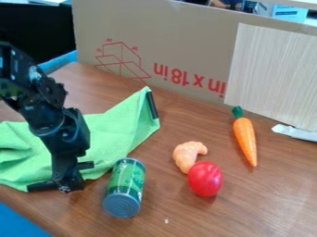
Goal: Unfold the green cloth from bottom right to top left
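Observation:
The black gripper (66, 181) is low at the lower left, at the near edge of the green cloth (117, 127), just left of the can. The cloth lies rumpled across the left of the table, partly behind the arm. One corner points up toward the cardboard, with a black strip along its right edge. Another black strip lies at the near left edge, right beside the gripper. A short black piece juts out just right of the gripper over the cloth. The arm hides part of the cloth's middle.
A green can (125, 187) lies close to the cloth's right side. Further right on the wooden table (272, 203) are an orange shrimp-like toy (186, 155), a red toy (205, 178) touching or nearly touching it, and a carrot (245, 139). Cardboard (186, 41) stands along the back.

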Controlling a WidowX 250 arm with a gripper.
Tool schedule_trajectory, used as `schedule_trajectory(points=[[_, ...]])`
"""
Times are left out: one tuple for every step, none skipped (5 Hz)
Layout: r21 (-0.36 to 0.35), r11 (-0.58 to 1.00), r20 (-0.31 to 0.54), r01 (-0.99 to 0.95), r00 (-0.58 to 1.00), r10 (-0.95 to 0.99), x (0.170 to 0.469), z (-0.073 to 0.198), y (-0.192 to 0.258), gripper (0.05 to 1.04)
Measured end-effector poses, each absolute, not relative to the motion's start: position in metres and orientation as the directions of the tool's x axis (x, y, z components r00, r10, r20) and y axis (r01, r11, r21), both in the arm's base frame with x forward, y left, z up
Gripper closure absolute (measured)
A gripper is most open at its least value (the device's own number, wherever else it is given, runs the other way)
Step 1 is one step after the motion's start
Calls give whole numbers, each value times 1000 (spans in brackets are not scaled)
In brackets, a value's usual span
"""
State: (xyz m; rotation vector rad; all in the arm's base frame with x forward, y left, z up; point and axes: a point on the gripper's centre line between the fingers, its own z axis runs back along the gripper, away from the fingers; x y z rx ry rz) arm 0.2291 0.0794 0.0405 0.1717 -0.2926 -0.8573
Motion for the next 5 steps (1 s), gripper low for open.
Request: schedule_trajectory(points=[[235,648,194,725,618,-762,227,40,75,83],[201,658,210,725,624,-752,229,48,79,83],[211,660,210,721,626,-751,233,52,82,83],[200,668,210,717,634,-744,235,52,84,83],[198,670,209,715,637,-742,237,53,85,83]])
